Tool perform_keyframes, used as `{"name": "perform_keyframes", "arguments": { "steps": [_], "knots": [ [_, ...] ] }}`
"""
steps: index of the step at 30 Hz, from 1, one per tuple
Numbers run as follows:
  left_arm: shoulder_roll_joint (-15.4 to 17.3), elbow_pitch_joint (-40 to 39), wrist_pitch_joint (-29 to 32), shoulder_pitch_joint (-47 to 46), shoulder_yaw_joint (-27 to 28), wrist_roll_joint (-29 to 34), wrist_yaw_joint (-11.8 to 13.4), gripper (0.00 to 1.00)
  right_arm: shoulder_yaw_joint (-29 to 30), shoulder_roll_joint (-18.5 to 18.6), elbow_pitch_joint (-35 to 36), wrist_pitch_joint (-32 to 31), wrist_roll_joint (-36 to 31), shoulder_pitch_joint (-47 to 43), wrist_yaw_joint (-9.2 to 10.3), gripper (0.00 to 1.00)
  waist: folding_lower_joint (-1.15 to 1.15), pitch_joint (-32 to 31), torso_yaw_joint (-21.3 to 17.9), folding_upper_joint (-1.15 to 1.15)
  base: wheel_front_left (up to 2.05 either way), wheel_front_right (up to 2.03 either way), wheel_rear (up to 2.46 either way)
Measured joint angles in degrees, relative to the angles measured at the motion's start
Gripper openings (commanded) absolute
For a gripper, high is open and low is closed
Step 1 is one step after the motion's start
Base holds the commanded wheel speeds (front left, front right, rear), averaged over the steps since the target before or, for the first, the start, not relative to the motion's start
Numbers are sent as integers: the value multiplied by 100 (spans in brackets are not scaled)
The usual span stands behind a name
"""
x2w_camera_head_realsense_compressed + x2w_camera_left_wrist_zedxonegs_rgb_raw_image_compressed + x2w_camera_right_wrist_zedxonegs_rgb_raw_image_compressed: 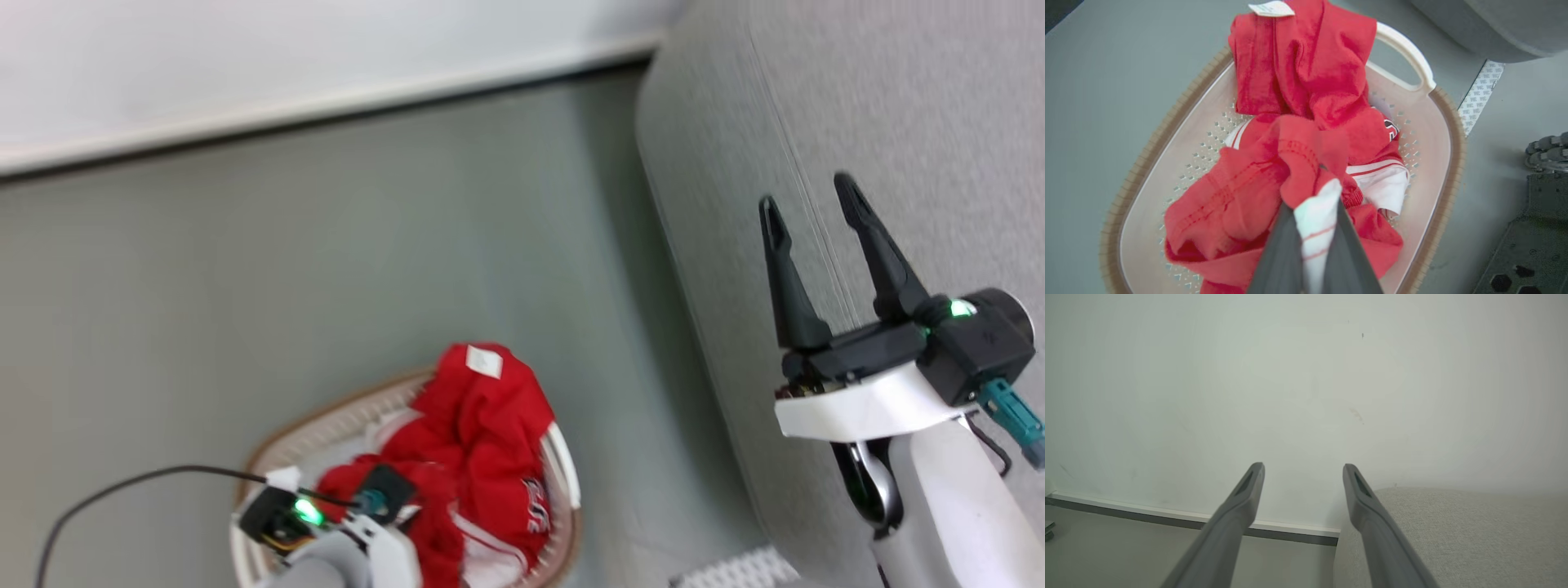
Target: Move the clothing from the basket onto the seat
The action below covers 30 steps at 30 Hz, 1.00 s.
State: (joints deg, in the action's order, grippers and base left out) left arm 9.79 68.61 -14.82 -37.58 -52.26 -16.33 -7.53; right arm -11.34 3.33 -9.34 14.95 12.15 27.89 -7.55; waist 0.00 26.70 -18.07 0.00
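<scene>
Red clothing [482,441] with white trim is heaped in the white basket [343,420] on the floor at the lower left. My left gripper [1316,192] is down in the pile and shut on a fold of the clothing [1290,163], red and white fabric pinched between its fingers. In the head view its wrist [326,510] hangs over the basket [1425,163]. My right gripper [812,192] stands open and empty above the grey seat [898,122] at the right. The right wrist view has that gripper [1303,470] aimed at a wall past the seat's edge [1453,535].
Grey floor [326,269] stretches between the basket and a white wall with a skirting board [326,102]. A dark machine base with wheels [1535,212] stands on the floor beside the basket. A patterned strip [1480,96] lies on the floor by the seat's foot.
</scene>
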Motion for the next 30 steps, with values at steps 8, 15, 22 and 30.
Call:
{"name": "perform_keyframes", "arguments": {
  "steps": [8,15,22,30],
  "knots": [
    [13,-1357,-31,474,229,-276,1,0,0,414,-253,0,142,-373,0,100,0,-964,547,0,0,0,0],
    [144,-2488,-31,964,709,-282,99,0,-64,653,-375,1,368,-715,0,100,-1,-1725,1048,0,0,0,0],
    [308,-3511,-31,1188,1267,-266,212,0,-138,722,-415,1,570,-993,0,100,-1,-2256,1466,0,0,0,0],
    [382,-4297,-31,1201,1761,-312,285,0,-283,694,-435,1,673,-1285,0,100,-1,-2680,1697,0,0,0,0]
  ]
}}
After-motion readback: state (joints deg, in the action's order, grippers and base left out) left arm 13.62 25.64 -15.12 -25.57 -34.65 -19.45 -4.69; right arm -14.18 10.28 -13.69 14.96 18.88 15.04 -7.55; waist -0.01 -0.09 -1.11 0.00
